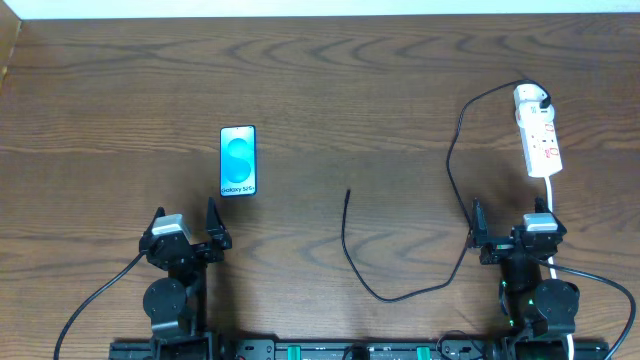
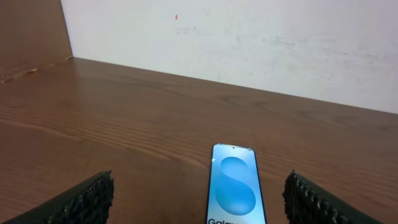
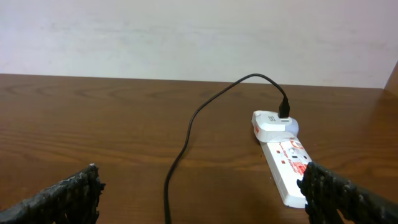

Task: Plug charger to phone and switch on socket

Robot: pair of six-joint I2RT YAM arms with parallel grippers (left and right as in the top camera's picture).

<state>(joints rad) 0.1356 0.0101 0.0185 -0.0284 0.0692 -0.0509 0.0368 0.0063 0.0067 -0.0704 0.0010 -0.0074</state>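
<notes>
Both spread wide and empty, left pincer (image 1: 185, 212) and right pincer (image 1: 510, 212) touch neither phone (image 1: 238, 160) nor socket (image 1: 538, 135).

Showing a black left arm (image 1: 168, 290) and right arm (image 1: 537, 295), carrying pale grey wrist blocks (image 1: 170, 224), trailing black cables (image 1: 100, 292), wearing knobbly black fingers (image 2: 84, 199).

Slim rectangular smartphone (image 1: 238, 161), bright blue screen lit, black "Galaxy S25+" text, flat and face-up on dark wooden worktop (image 1: 330, 90), left of centre. Narrow white power strip (image 1: 540, 142) with red marks, far right. Long thin black charger cable (image 1: 345, 228) leaves white adapter (image 1: 531, 97) seated in strip's far end, loops across; small plug end lies loose mid-worktop, well apart from smartphone
</notes>
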